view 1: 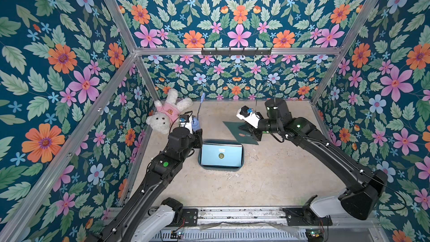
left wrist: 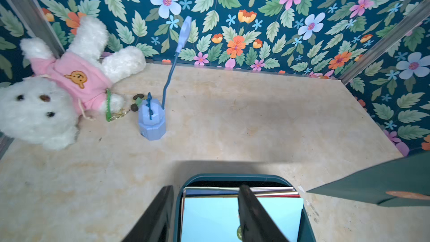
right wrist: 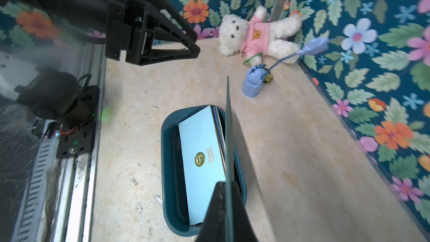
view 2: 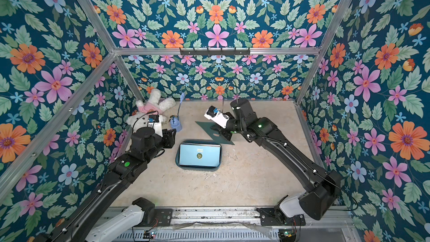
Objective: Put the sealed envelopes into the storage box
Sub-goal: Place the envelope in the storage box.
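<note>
Only edges of the stacked envelopes (left wrist: 267, 190) show beneath the light-blue envelope (left wrist: 209, 217) in the box (left wrist: 232, 177); green envelope (left wrist: 384, 182) and left fingers (left wrist: 253, 217) are cut off in the left wrist view.

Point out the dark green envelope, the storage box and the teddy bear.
dark green envelope (view 1: 232, 126): in a top view, on its bare face.
storage box (view 1: 220, 169): in a top view, on its near rim.
teddy bear (view 1: 168, 112): in a top view, on its pink shirt.
</note>
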Motion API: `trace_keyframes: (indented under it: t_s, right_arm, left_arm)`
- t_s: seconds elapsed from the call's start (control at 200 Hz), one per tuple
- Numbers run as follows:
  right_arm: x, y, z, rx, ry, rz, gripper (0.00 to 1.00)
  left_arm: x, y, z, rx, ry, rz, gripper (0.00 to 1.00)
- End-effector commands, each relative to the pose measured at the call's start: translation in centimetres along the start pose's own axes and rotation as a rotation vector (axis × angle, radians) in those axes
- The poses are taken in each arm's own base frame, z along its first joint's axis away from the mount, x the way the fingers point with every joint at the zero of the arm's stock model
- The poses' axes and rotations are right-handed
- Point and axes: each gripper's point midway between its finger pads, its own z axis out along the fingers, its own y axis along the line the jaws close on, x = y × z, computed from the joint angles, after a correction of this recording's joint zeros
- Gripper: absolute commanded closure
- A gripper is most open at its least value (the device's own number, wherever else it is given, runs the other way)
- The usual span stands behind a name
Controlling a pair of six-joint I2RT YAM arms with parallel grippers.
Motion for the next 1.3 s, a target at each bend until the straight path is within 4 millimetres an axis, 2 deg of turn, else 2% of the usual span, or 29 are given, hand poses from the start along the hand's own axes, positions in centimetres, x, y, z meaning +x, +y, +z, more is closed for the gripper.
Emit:
trace_keyframes:
  t_s: [0.0,0.025,0.065,0.305,0.445,0.635,0.805,0.935,1.03,1.205,1.295]
  right_arm:
    - [2.7,2.7,2.2,-0.141,0.201,-0.084,1.00]
    - [3.4,2.9,3.4,-0.165,0.253,-0.080,1.00]
    - [3.6,3.2,4.3,-0.195,0.296,-0.085,1.00]
    - [3.2,4.1,8.0,-0.274,0.347,-0.090,1.00]
    - [4.5,4.1,10.3,-0.278,0.406,-0.093,1.00]
    - [7.4,5.1,13.0,-0.323,0.487,-0.080,1.00]
    - [8.5,6.1,14.3,-0.386,0.482,-0.055,0.68]
    - [9.6,5.7,14.9,-0.364,0.507,-0.060,0.57]
    - [10.2,5.7,15.0,-0.366,0.513,-0.055,0.58]
    - [10.9,6.3,15.1,-0.404,0.513,-0.036,0.72]
    - [11.5,6.3,15.2,-0.404,0.527,-0.027,0.77]
  left_arm:
    - [2.1,2.1,-1.0,-0.083,0.048,0.051,0.49]
    - [2.4,2.3,-1.2,-0.090,0.046,0.051,0.49]
    - [2.7,2.6,-1.5,-0.095,0.042,0.049,0.50]
    - [3.2,3.3,-2.6,-0.110,0.024,0.050,0.51]
    - [3.2,3.3,-2.5,-0.109,0.024,0.059,0.51]
    - [3.4,3.3,-2.5,-0.104,0.027,0.058,0.51]
    - [3.7,3.0,-2.2,-0.091,0.040,0.058,0.51]
    - [3.8,3.0,-2.1,-0.092,0.040,0.057,0.51]
    - [3.7,3.0,-2.2,-0.092,0.039,0.057,0.51]
    - [3.8,3.0,-2.1,-0.092,0.043,0.058,0.51]
    - [3.9,3.1,-2.1,-0.092,0.043,0.058,0.51]
